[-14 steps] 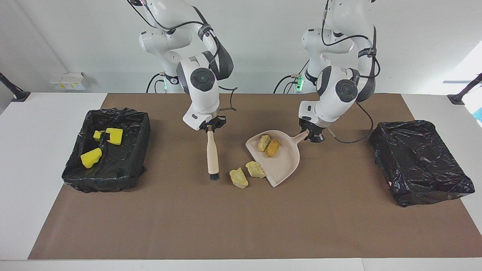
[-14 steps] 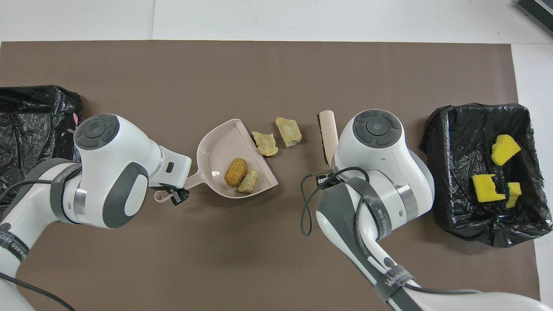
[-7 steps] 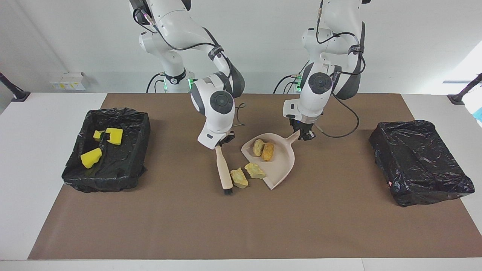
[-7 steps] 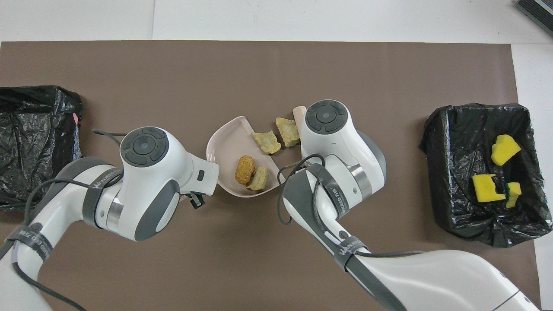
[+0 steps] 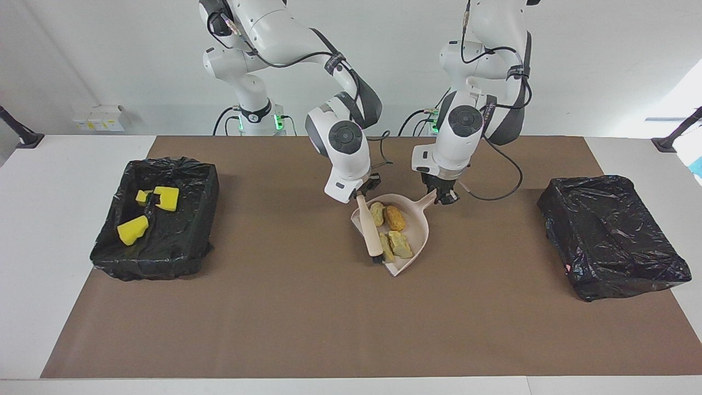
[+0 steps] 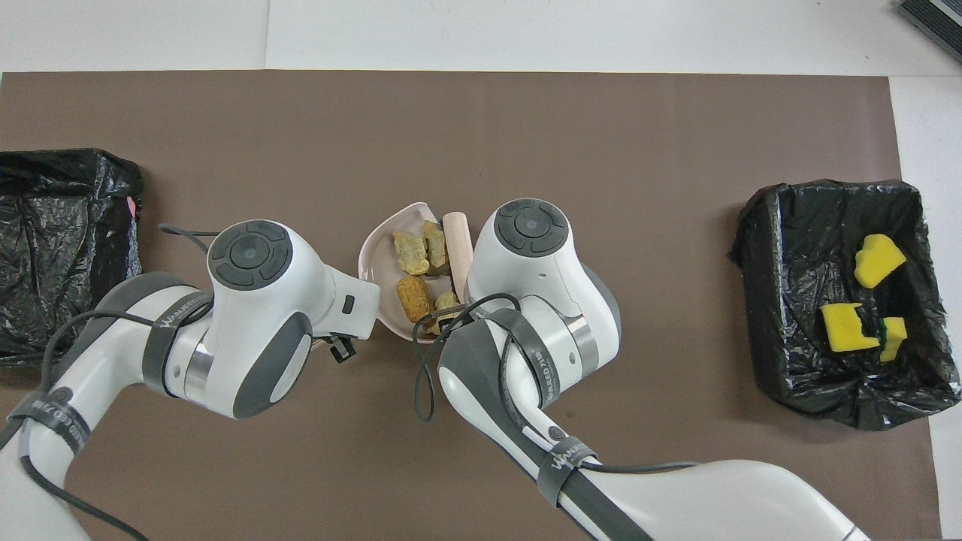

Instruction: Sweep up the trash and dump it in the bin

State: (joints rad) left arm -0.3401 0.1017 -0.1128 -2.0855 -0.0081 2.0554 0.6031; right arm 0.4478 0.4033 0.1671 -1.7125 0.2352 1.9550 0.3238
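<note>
Sweeping is finished: the right gripper, clamped on the brush, has pushed the last two bread-like lumps off the mat into the dustpan; all four now lie in it, mid-table. The left gripper grips the dustpan handle; dumping remains, probably into the empty bin at the left arm's end; the yellow chunks sit in the other bin.

Bright even light, soft short shadows, sharp focus, no glare
</note>
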